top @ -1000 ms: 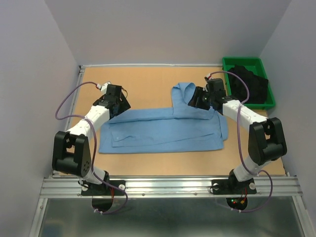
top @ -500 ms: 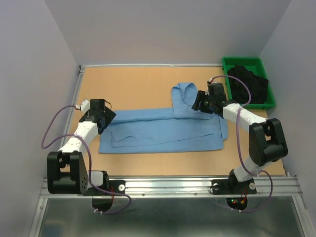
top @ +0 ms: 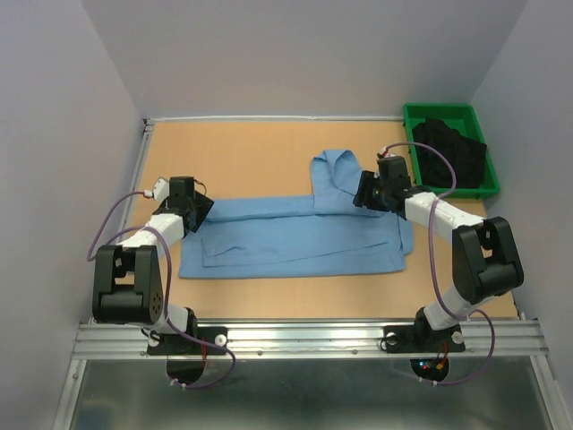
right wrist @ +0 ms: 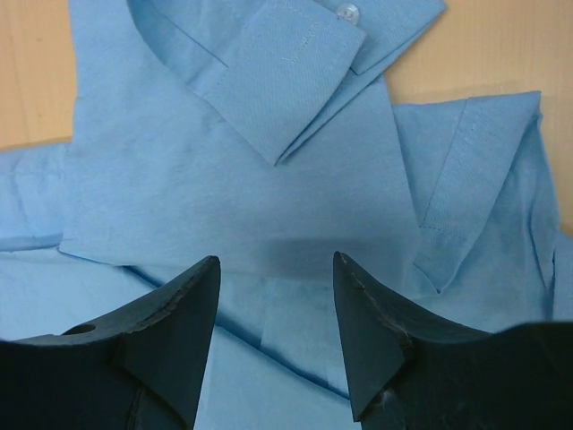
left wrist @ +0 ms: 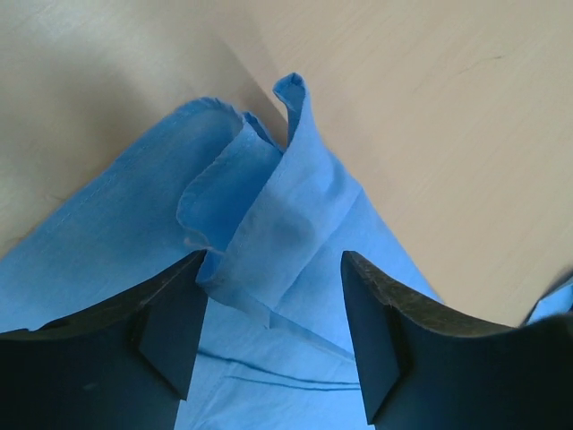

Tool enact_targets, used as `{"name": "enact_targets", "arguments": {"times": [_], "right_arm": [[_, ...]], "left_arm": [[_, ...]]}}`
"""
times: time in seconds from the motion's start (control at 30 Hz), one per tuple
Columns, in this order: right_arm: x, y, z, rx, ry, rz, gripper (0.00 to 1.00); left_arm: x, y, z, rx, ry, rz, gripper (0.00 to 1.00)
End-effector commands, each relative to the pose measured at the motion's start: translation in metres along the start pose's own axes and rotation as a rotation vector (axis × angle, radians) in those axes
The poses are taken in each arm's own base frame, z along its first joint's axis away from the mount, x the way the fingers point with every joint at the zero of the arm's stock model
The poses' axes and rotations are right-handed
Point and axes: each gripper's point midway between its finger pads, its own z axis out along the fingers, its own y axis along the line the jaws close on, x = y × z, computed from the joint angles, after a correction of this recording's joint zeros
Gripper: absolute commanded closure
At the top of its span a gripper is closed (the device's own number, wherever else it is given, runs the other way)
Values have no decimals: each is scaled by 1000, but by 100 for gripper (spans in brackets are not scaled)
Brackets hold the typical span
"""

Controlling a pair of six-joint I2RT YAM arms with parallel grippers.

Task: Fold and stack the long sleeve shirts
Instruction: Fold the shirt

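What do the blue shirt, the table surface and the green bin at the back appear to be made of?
Light blue dress shirt: thin woven fabric, perhaps cotton or a blend, with a matte finish; it folds into sharp creases and shows stitched seams. Table top: looks like wood or fibreboard, tan, matte and even in colour. Green bin: probably moulded plastic, judging by its uniform bright colour and its rolled rim.

The dress shirt (top: 295,237) is plain light blue with no print, its seams stitched in matching blue. Ahead of the right tool (right wrist: 275,264), its cuff carries a pale, clear button (right wrist: 347,12). The right tool and the left tool (left wrist: 273,269) both have black fingers. The tabletop (top: 251,157) is flat tan. Right of the right tool, a bright green bin (top: 439,109) holds black cloth (top: 452,157). The arms (top: 439,209) are white with black joints, and their cables (top: 115,218) are purple.
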Motion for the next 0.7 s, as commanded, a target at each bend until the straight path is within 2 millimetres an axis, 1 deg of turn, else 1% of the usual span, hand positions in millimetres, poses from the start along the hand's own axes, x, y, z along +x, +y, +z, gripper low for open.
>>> {"name": "enact_targets", "arguments": {"times": [0.0,0.03,0.07,0.13,0.17,0.23,0.27,0.33,0.37,0.4,0.53,0.63,0.67], "right_arm": [[-6,-12,2,46,-44,-11,43],[-4,-15,4,56,-40,-10,44],[-2,-17,5,62,-37,-6,44],[1,-20,8,74,-31,-2,45],[4,-23,11,81,-24,-3,46],[10,-29,14,96,-12,5,46],[14,-31,16,101,-3,8,47],[21,-36,18,113,12,22,47],[28,-40,20,123,26,27,47],[31,-43,21,128,32,36,47],[44,-50,22,145,55,54,48],[46,-52,20,152,55,66,48],[46,-53,20,153,56,71,48]], "left_arm": [[-17,-17,8,45,-62,-24,39],[-18,-19,9,53,-63,-7,42],[-23,-26,9,75,-78,-1,47],[-27,-30,8,91,-95,10,51],[-31,-34,7,110,-111,22,56],[-37,-35,5,121,-128,22,58],[-41,-37,4,139,-143,19,61],[-39,-31,5,148,-145,19,63],[-41,-36,3,176,-155,16,65],[-44,-26,5,162,-157,1,65],[-40,-20,3,170,-143,-11,65],[-35,-5,0,126,-137,-42,65],[-27,10,2,63,-108,-46,65]]}}
